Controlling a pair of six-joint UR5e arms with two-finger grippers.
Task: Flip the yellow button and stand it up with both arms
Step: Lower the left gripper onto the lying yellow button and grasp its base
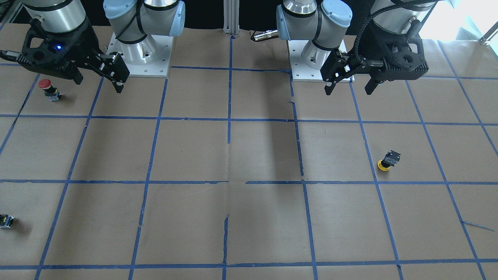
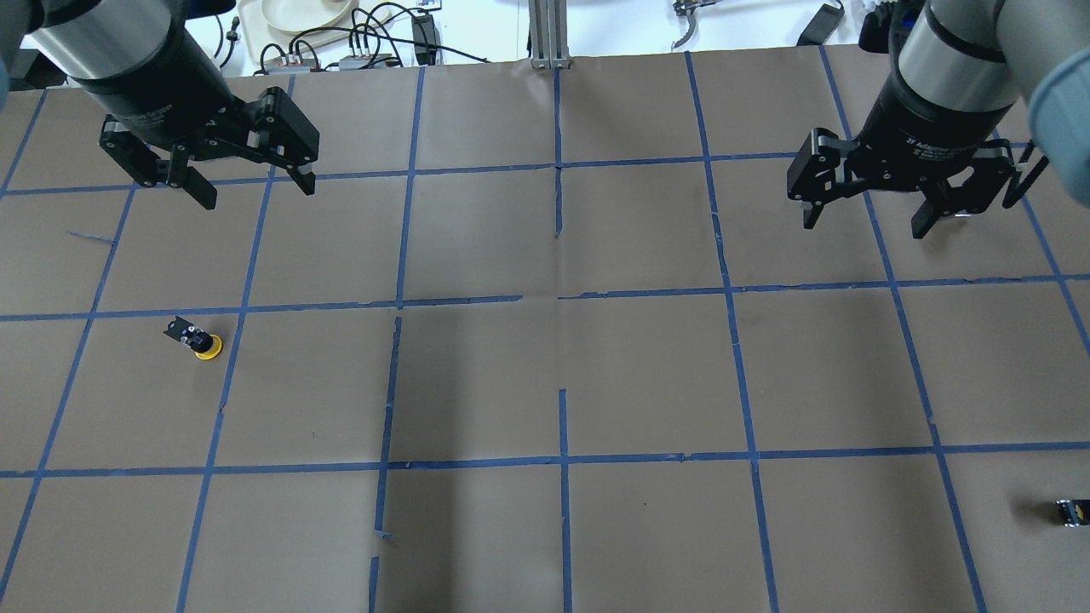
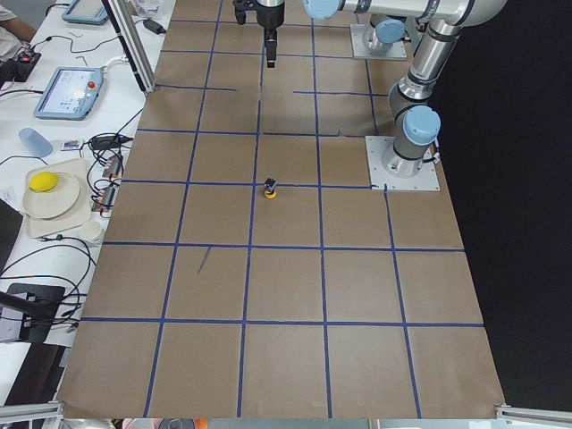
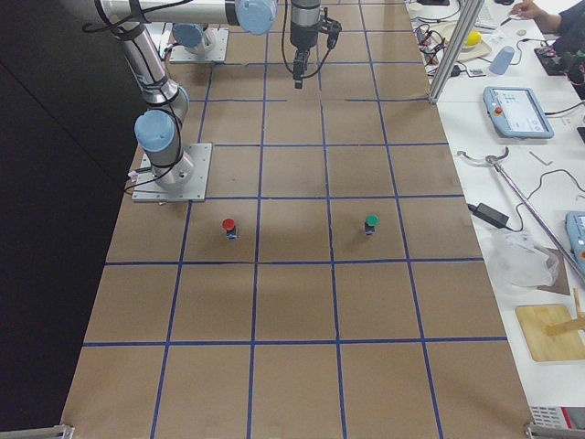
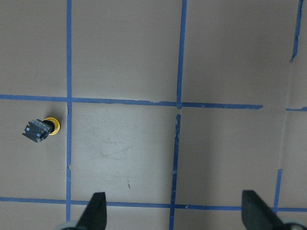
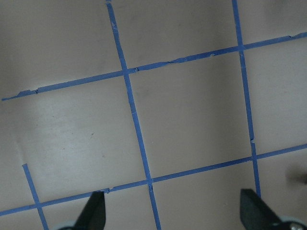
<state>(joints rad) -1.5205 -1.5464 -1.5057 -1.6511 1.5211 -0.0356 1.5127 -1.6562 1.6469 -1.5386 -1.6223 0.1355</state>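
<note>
Left tool [image 1: 349, 91] and right tool [image 1: 99, 83] hang wide open. The yellow button [image 1: 388, 160] sits alone toward the left edge of the tabletop [image 1: 249, 155]. The red button [image 1: 48, 88] shows from the front, not overhead.

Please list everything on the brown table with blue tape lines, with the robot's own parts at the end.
table: one, brown paper with blue tape grid, under everything.
yellow button: one, yellow cap, dark body, robot's left half, lying on its side.
red button: one, red cap, robot's right half, nearer the robot.
green button: one, green cap, same half, farther from the robot.
small dark block: one, yellow mark, front-facing view's left edge; perhaps the green button itself.
left arm, right arm: two, silver, light blue caps.
left gripper, right gripper: two, black, open, empty, above the table.
</note>
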